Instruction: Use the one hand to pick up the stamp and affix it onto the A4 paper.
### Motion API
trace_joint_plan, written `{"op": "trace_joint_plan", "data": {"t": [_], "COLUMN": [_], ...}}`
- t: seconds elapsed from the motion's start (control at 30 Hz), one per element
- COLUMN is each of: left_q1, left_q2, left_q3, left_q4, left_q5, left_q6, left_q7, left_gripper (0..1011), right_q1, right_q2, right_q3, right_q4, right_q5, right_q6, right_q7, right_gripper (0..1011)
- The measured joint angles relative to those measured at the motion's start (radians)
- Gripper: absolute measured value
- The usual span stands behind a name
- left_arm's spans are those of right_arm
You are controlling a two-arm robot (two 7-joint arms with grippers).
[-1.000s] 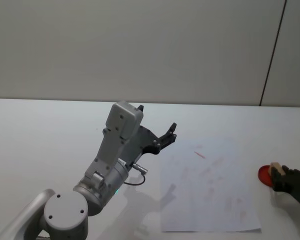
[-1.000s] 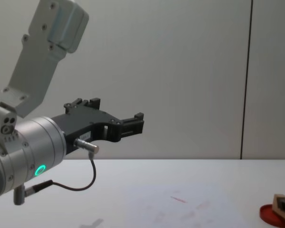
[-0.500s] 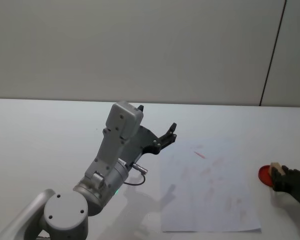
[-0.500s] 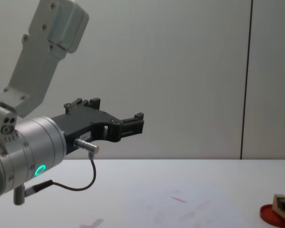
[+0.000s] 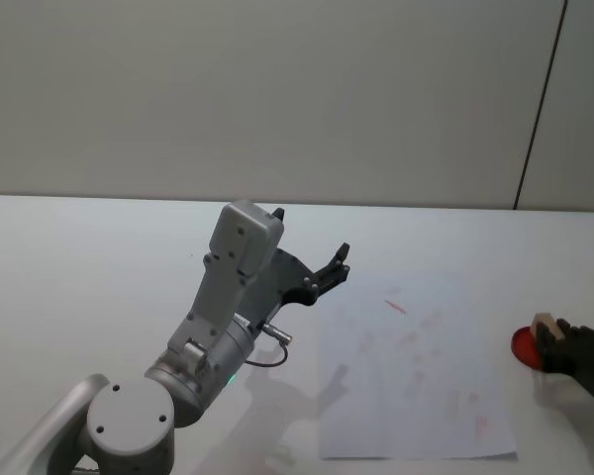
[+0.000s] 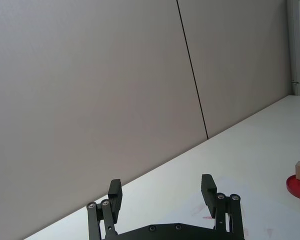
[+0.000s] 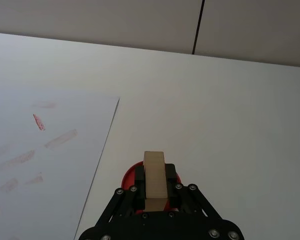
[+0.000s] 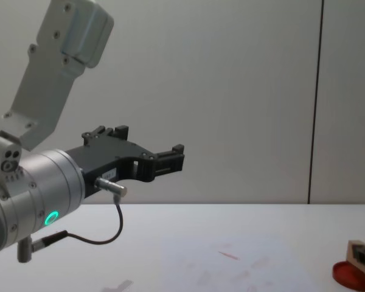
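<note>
Stamp (image 7: 154, 175) in low right tool (image 7: 155, 173)

No writing or number is legible; the red marks (image 7: 38, 121) on the A4 paper (image 5: 376, 416) are wordless smears.

The white surface (image 5: 99, 257) carries a white paper (image 5: 416, 386) lying flat right of centre, with faint red marks (image 5: 395, 306) scattered over it. A round red pad (image 5: 522, 348) lies on the bare surface near the paper's right edge, not touching it.
</note>
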Motion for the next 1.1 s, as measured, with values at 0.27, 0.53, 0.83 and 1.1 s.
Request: {"op": "trace_joint_plan", "data": {"t": [0.27,0.53,0.83,1.1], "left_q1": [0.0,0.0,0.0,0.0], "left_q2": [0.0,0.0,0.0,0.0], "left_q3": [0.0,0.0,0.0,0.0], "left_q4": [0.0,0.0,0.0,0.0], "left_q5": [0.0,0.0,0.0,0.0], "left_q6": [0.0,0.0,0.0,0.0], "left_q7": [0.0,0.0,0.0,0.0], "left_gripper": [1002,1002,1002,1002], "right_q1": [0.006,0.012,0.015,0.018], "right_q2": [0.0,-0.001,-0.003,-0.003], "right_q3": [-0.002,-0.004,-0.006,-0.007], "right_q4": [-0.001,0.007,0.025,0.048], "right_q5": [-0.029,-0.05,-0.067,-0.086], "right_q6": [-0.015,-0.02,-0.022,-0.034], "right_q7": [0.01,0.017,0.024,0.034], "right_gripper": [227,227,227,227]}}
